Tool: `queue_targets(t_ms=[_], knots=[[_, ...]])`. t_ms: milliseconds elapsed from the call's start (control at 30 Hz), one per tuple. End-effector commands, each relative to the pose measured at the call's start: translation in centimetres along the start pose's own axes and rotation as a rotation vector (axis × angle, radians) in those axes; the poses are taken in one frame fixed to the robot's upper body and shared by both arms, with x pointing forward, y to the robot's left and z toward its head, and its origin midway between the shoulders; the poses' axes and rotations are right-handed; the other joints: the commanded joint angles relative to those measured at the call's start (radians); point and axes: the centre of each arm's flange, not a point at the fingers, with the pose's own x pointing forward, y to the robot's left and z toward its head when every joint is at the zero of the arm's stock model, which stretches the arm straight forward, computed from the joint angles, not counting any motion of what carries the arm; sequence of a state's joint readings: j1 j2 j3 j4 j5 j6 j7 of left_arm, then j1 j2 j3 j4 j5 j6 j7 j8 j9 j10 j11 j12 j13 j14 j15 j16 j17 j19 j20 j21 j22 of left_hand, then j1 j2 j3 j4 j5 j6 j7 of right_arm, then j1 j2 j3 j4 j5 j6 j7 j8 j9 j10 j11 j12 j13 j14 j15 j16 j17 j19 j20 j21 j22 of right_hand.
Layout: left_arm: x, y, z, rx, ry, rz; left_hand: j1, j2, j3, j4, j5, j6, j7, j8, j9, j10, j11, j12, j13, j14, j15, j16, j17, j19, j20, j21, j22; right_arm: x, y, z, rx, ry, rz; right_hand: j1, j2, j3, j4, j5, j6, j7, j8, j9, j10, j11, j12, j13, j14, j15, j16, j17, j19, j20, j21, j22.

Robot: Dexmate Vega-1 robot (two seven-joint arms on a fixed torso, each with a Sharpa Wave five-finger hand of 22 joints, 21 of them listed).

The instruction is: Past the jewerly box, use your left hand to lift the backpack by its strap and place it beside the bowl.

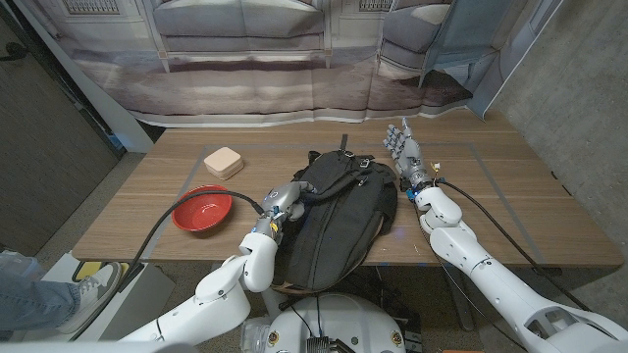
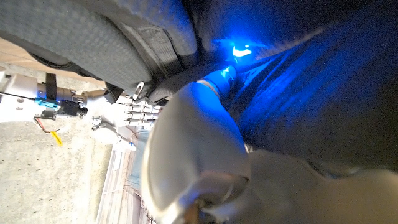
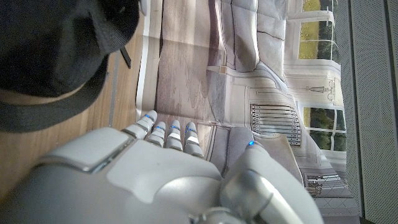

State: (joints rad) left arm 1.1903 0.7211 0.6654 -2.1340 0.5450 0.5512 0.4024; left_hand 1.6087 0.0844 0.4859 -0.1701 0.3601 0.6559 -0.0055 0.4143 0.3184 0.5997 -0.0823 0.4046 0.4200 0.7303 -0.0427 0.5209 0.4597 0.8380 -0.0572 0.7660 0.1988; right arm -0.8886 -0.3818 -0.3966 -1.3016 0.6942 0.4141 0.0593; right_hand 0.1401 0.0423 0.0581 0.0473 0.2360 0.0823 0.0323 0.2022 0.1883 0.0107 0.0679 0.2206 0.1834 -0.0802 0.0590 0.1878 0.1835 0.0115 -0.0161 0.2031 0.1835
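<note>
backpack mid-table, bowl to its left; jewelry box behind bowl

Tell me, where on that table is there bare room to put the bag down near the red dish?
Bare wood lies between the red bowl and the backpack, and behind the bowl beside the beige jewelry box. It is crowded mid-table, where the left hand meets the backpack and the right hand stands close by.
</note>
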Motion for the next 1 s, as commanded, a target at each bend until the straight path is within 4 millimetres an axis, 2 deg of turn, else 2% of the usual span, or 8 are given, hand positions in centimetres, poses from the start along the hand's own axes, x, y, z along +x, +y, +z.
queue_targets(t_ms=[33,400,467,667,1000], knots=[[0.2,0.7,0.3,-0.020,0.001,0.052,0.004,-0.006,0.009,0.001,0.011,0.010,-0.001,0.008,0.008,0.012,0.001,0.010,0.013,0.038,-0.099,0.027,0.189,0.057,-0.110,0.012,-0.002,0.2,0.1,0.2,0.002,-0.006,0.011,0.007,0.006,-0.006,-0.001,-0.001,0.006,-0.002,-0.003,0.001,0.005,0.000,-0.001,0.005,0.001,0.001,0.001,0.002,0.009,-0.002,0.003,0.003],[0.7,1.0,0.9,-0.040,-0.009,0.086,0.003,-0.014,0.020,0.000,0.030,0.016,0.001,0.007,0.010,0.019,0.003,0.013,0.042,0.055,-0.092,0.042,0.219,0.066,-0.115,0.046,0.007,-0.3,-0.1,0.7,0.004,-0.016,0.009,0.007,0.006,-0.006,-0.001,-0.001,0.006,-0.002,-0.003,0.001,0.008,0.001,-0.001,0.005,0.003,0.000,0.002,0.002,0.010,-0.002,0.003,0.003],[0.7,1.2,1.1,-0.046,-0.012,0.093,0.004,-0.016,0.023,-0.001,0.034,0.017,0.002,0.005,0.010,0.018,0.003,0.012,0.049,0.057,-0.090,0.046,0.227,0.067,-0.128,0.055,0.012,-0.4,-0.2,0.8,0.003,-0.019,0.009,0.007,0.006,-0.006,-0.001,-0.001,0.006,-0.001,-0.003,0.001,0.008,0.001,0.000,0.005,0.004,0.000,0.002,0.002,0.011,-0.002,0.003,0.003],[0.7,1.6,1.6,-0.043,-0.016,0.112,0.006,-0.021,0.033,-0.003,0.048,0.023,0.004,0.006,0.011,0.023,0.007,0.015,0.067,0.060,-0.086,0.055,0.247,0.065,-0.133,0.078,0.024,-0.7,-0.3,1.0,0.005,-0.025,0.010,0.007,0.006,-0.007,-0.001,-0.001,0.006,-0.001,-0.003,0.001,0.008,0.001,0.000,0.005,0.005,0.001,0.002,0.002,0.012,-0.002,0.003,0.003],[0.3,2.3,2.2,-0.075,-0.028,0.156,0.010,-0.043,0.075,-0.007,0.113,0.046,0.003,0.000,0.008,0.060,0.000,0.038,0.123,0.073,-0.076,0.085,0.315,0.064,-0.141,0.148,0.059,-1.0,-0.3,1.6,0.004,-0.038,0.013,0.007,0.006,-0.008,-0.002,-0.001,0.007,-0.001,-0.003,0.001,0.010,0.001,0.000,0.005,0.007,0.000,0.002,0.002,0.013,-0.003,0.003,0.003]])
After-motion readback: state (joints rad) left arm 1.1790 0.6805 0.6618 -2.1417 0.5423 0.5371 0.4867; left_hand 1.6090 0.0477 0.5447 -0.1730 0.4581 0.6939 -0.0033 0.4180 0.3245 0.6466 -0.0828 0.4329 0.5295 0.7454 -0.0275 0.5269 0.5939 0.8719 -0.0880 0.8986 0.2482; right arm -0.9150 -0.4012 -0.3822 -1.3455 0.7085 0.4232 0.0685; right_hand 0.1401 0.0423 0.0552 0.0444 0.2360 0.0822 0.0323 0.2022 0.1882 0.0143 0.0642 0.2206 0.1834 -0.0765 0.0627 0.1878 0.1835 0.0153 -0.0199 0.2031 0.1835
